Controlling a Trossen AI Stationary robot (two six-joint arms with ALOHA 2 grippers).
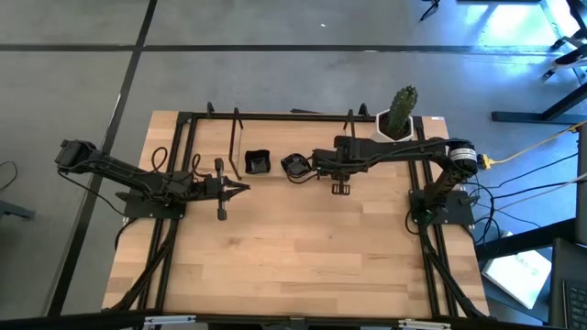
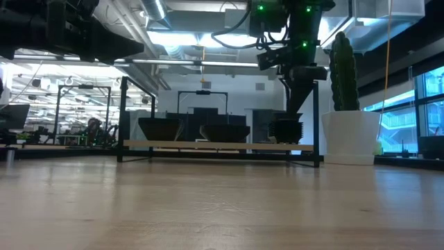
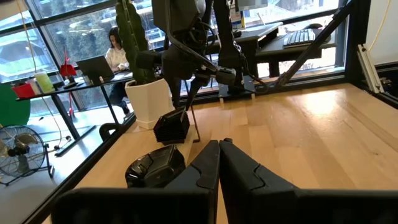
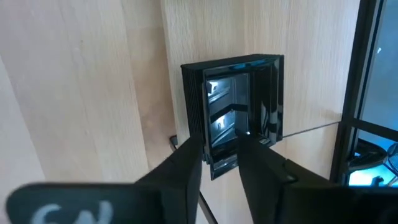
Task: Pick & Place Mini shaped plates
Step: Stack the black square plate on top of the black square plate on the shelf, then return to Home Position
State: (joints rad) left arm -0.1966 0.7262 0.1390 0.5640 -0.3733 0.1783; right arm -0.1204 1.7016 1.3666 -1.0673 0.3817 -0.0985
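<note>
From above, the right gripper point(image 1: 337, 165) was seen over a stack of glossy black mini plates point(image 1: 295, 166), well to the left of the white hexagonal pot holding a green cactus point(image 1: 398, 120); a second black stack point(image 1: 257, 163) lay further left on the pale wooden table point(image 1: 293, 257). The left gripper point(image 1: 240, 188) was held together beyond it. In the right wrist view, the gripper point(image 4: 219, 152) fingers stood apart, straddling one edge of a squarish stack point(image 4: 239, 112).

A cactus point(image 1: 401, 108) in a white pot point(image 1: 393, 134) stands at the table's point(image 1: 303, 257) far edge.
</note>
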